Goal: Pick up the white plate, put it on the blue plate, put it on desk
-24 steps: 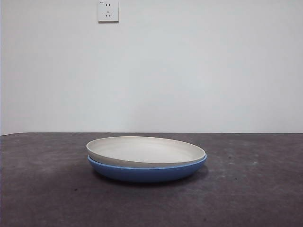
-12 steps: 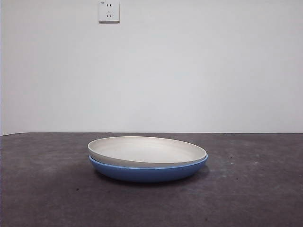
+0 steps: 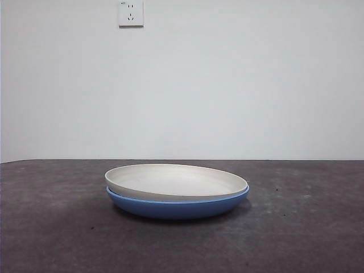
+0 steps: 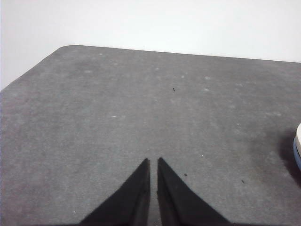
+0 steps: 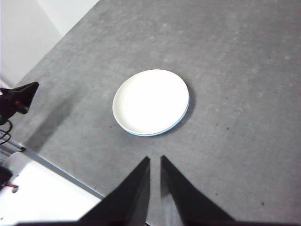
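Note:
The white plate [image 3: 176, 180] sits nested in the blue plate [image 3: 177, 207] on the desk [image 3: 307, 227], in the middle of the front view. In the right wrist view the white plate [image 5: 151, 101] is seen from high above, with a thin blue rim [image 5: 182, 116] showing at one side. My right gripper [image 5: 154, 158] is shut and empty, well above and apart from the plates. My left gripper [image 4: 153, 160] is shut and empty over bare desk; only the plates' edge [image 4: 298, 141] shows at that view's border. Neither gripper shows in the front view.
A wall socket [image 3: 131, 12] is on the white wall behind. The desk's rounded corner [image 4: 66, 48] shows in the left wrist view. The right wrist view shows the desk's edge [image 5: 56, 165], the other arm's dark tip [image 5: 19, 96] and pale floor beyond.

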{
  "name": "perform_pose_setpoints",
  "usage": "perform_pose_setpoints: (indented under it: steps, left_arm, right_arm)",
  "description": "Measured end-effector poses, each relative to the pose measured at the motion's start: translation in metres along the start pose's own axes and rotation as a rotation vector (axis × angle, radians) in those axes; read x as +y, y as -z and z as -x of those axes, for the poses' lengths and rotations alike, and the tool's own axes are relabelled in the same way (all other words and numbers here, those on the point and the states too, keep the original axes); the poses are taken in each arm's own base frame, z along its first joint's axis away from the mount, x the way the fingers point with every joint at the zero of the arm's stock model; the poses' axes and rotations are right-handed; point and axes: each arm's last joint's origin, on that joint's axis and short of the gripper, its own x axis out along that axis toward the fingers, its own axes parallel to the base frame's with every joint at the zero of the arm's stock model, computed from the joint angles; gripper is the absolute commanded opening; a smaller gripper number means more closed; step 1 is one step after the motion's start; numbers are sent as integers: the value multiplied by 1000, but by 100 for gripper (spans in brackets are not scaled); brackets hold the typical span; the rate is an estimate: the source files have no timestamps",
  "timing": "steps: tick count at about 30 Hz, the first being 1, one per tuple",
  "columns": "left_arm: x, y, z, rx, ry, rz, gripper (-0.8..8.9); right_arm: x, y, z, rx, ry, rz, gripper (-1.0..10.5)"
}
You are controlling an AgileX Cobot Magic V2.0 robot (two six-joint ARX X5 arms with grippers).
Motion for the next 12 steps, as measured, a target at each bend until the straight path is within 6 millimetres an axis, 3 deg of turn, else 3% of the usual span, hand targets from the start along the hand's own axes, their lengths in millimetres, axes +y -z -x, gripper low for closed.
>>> perform_pose_setpoints:
  steps: [2, 7, 12]
  left_arm:
    - [0, 0, 0, 0, 0, 0, 25]
    - [0, 0, 0, 1, 0, 0, 25]
    - [0, 0, 0, 1, 0, 0, 25]
  right_arm:
    - [-2, 3, -8, 21, 23, -9, 34]
    - [-12, 11, -51, -63, 99, -23, 34]
    - [-41, 29, -102, -295, 216, -11, 34]
